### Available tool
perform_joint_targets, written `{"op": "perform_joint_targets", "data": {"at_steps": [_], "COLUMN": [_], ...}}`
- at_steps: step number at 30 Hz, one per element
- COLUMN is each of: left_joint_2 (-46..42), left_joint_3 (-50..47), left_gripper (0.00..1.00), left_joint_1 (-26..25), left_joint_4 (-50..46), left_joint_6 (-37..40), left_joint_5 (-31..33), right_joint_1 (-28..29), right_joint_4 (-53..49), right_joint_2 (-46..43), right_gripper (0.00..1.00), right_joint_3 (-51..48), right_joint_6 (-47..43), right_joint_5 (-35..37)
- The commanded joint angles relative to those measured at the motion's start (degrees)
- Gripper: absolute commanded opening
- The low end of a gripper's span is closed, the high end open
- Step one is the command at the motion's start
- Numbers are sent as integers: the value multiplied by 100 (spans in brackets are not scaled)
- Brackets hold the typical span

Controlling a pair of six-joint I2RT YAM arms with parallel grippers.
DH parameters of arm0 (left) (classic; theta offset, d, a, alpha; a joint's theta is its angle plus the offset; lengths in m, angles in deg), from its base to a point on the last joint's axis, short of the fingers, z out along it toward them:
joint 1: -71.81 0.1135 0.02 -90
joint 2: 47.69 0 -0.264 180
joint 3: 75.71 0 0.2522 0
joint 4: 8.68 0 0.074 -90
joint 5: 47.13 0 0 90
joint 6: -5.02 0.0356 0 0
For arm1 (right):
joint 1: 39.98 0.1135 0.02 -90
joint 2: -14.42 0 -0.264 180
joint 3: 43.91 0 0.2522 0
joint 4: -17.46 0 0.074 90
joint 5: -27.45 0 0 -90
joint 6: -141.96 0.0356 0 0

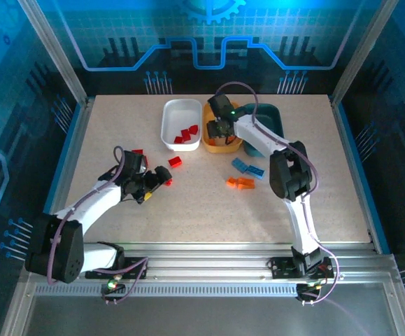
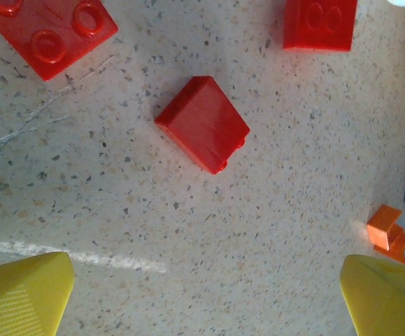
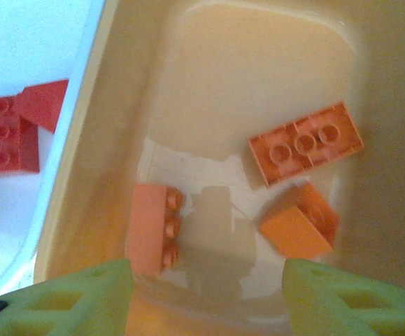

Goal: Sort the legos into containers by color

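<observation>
**Legos, red.** Several red legos (image 1: 186, 134) lie in the white tub (image 1: 176, 112), matched by colour. Others are loose on the table (image 1: 188, 210). One loose red brick (image 2: 202, 124) sits centred under the left gripper (image 2: 205, 267), whose jaws stand fully wide and empty, apparently lined up to straddle it for a pick.

**Legos, orange.** Three orange bricks (image 3: 306, 143) rest on the floor of the yellow-orange tub (image 3: 258, 70). The right gripper (image 3: 205, 274) hangs directly above them, jaws partly spread with nothing between them, placed so that a brick would fall inside the rim.

**Unsorted.** Orange pieces (image 1: 238, 183) and blue bricks (image 1: 247, 168) lie mid-table, near the dark teal tub (image 1: 275, 115), which is probably meant for blue.
</observation>
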Motion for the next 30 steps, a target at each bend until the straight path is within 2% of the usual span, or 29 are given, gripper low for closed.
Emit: {"op": "perform_joint_targets", "data": {"at_steps": [1,4,8,12,14,19,24,30], "left_joint_2": [261,169,130,612,954,1369,1719,2399], "left_joint_3": [196,398,1161,1698,1820,1898,2363,2577], "left_gripper": [96,91,87,77,73,77,76,78], "left_joint_1": [-9,-9,30,90,126,129,140,134], "left_joint_4": [241,27,-1024,-1462,-1586,-1612,-1848,-1735], "left_joint_6": [-1040,-1228,-277,365,300,30,1035,1939], "left_joint_5": [-71,255,1408,2197,2149,1917,2459,2387], "right_joint_1": [214,398,567,639,649,636,614,580], "right_joint_4": [279,641,900,1075,1110,1005,1022,1091], "right_joint_2": [-967,-1732,-2743,-3664,-4037,-4742,-5102,-5160], "right_gripper": [60,60,60,60,60,61,62,62], "right_joint_3": [-683,-1605,-2704,-3785,-4217,-4972,-5375,-5553], "right_joint_6": [229,337,447,605,665,654,632,614], "right_joint_5": [75,156,187,154,146,261,233,133]}}
